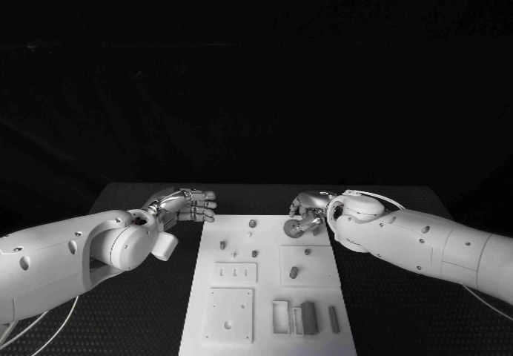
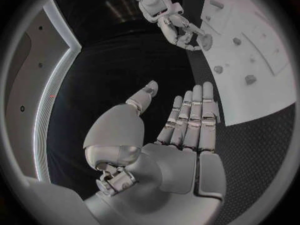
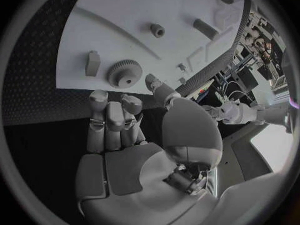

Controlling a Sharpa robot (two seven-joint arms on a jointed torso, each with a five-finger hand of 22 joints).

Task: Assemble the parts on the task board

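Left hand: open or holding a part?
Open. The left hand hangs over the black table beside the task board, fingers straight, nothing in them.

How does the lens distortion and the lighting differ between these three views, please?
Head view: straight edges on the task board, everything behind the table black. Left wrist view: fisheye circle, the board's edge bends beside the left hand. Right wrist view: same bending, with the gear sharp near the right hand.

White task board [image 1: 241,315] mid-table; grey gear [image 1: 292,228] flat near far right edge.
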